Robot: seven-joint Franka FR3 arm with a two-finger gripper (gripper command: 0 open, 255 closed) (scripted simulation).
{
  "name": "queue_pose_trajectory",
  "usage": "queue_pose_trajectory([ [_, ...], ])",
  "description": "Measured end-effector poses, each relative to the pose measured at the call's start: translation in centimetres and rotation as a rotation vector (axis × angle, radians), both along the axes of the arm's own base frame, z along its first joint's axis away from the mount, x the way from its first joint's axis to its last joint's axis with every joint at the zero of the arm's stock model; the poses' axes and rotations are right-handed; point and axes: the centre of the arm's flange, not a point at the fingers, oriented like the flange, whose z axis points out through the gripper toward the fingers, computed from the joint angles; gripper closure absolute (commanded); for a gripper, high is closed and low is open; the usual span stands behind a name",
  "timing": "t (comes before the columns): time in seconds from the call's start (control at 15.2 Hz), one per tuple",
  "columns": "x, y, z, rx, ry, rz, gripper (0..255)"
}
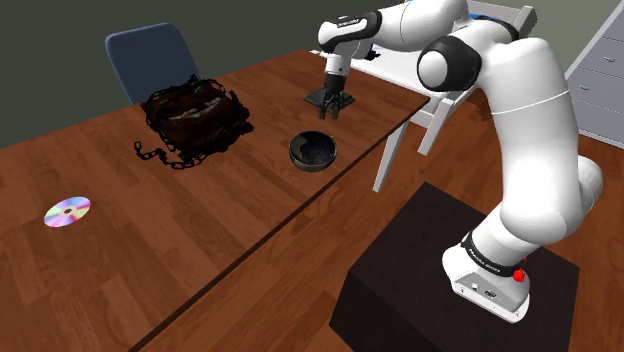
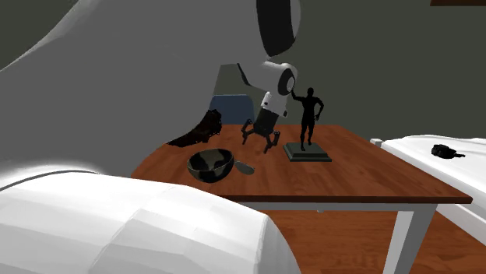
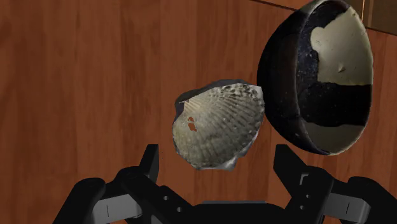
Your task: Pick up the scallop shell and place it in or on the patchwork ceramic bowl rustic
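place: a room in a home | bench: long brown wooden bench [image 1: 120, 270] | seating: blue padded chair [image 1: 150, 52] at its far side | decor: black human figurine on a square base [image 2: 307, 124] | storage: grey drawer unit [image 1: 603, 72] | floor: brown wood planks [image 2: 335, 241]

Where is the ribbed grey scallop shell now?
The shell lies on the wooden table below the open black gripper, right of the dark patchwork bowl in the second exterior view.
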Motion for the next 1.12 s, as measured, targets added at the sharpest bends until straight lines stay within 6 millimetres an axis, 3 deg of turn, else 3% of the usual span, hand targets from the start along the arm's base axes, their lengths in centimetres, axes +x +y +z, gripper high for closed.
queue_pose_trajectory([
  [0.2,1.4,-0.1,-1.3,0.011,-0.002,0.002,0],
  [0.59,1.1,1.0,-4.0,0.013,-0.002,0.003,0],
  [0.99,1.0,1.2,-4.4,0.012,-0.002,0.003,0],
  [1.06,1.0,1.2,-4.4,0.012,-0.002,0.003,255],
  [1.12,1.0,1.2,-4.4,0.012,-0.002,0.003,255],
])
